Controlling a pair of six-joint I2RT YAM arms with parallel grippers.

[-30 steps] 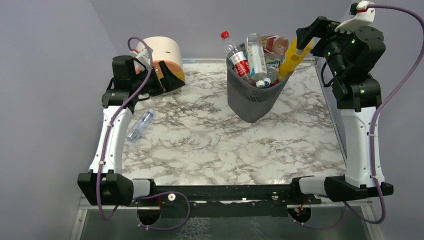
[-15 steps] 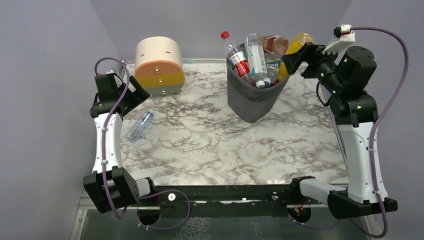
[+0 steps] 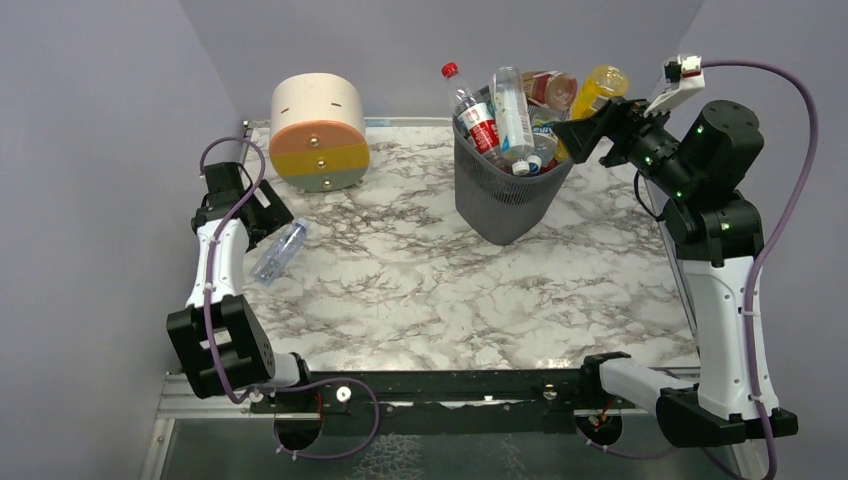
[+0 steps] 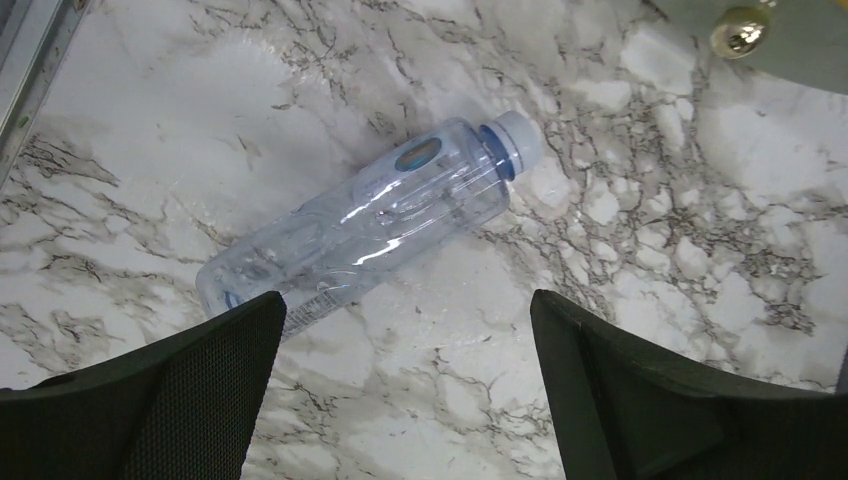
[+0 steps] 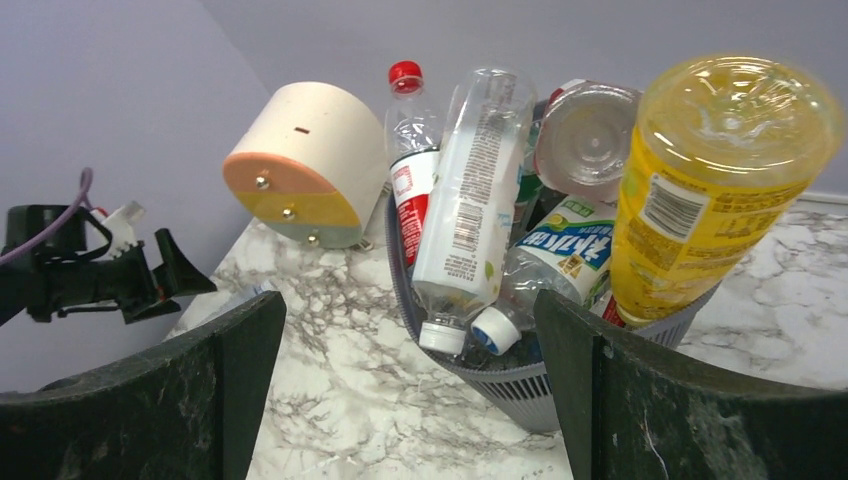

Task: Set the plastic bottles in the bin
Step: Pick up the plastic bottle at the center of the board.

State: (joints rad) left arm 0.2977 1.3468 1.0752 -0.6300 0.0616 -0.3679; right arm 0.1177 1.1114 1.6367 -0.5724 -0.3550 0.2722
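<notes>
The dark grey mesh bin [image 3: 505,205] stands at the back middle of the marble table, heaped with several plastic bottles. A yellow bottle [image 3: 600,85] leans upside down at its right rim and also shows in the right wrist view [image 5: 715,180]. My right gripper [image 3: 588,133] is open and empty just right of the rim [image 5: 408,300]. One clear bottle [image 3: 280,250] with a pale blue cap lies on the table at the left. My left gripper [image 3: 270,212] hovers open just behind it; in the left wrist view the bottle [image 4: 370,225] lies beyond the open gripper [image 4: 405,300].
A round beige, orange and yellow drawer unit [image 3: 318,130] stands at the back left, close behind the left arm; it also shows in the right wrist view [image 5: 305,165]. The table's left metal edge [image 4: 30,70] runs near the clear bottle. Grey walls close in on both sides.
My right gripper let go of the yellow bottle, which now rests in the bin, and stayed close to the bin's right rim. My left arm swung from the drawer unit down to the clear bottle.
</notes>
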